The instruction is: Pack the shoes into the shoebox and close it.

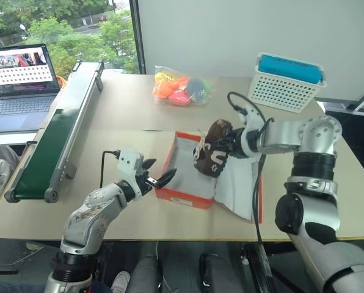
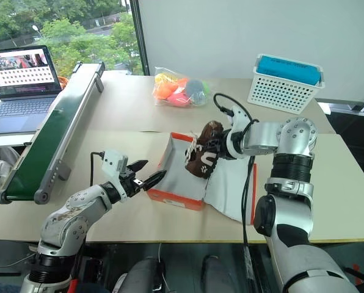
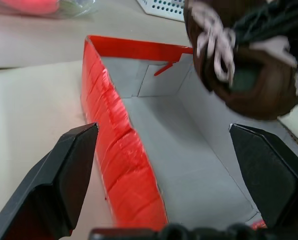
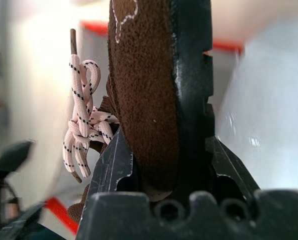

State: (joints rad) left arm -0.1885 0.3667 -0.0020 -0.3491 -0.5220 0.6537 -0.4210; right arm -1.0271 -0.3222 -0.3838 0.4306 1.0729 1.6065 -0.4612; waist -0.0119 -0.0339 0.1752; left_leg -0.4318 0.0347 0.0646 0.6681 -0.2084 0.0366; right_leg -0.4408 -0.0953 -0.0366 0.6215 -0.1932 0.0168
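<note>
Right claw [image 1: 226,146]: clamped on a brown shoe [image 1: 214,155], one finger on each side of its sole, pale laces dangling.
Shoe: hanging above the shoebox's far right corner.
Shoebox [image 1: 185,194]: open on the table [image 1: 121,110], white inside, lid flat to the right.
Left claw [image 1: 159,178]: spread wide, at the box's near left wall.

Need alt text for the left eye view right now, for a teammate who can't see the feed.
The right gripper holds a dark brown shoe over the open orange-red shoebox on a tan table. The left gripper waits open at the box's near corner.
</note>
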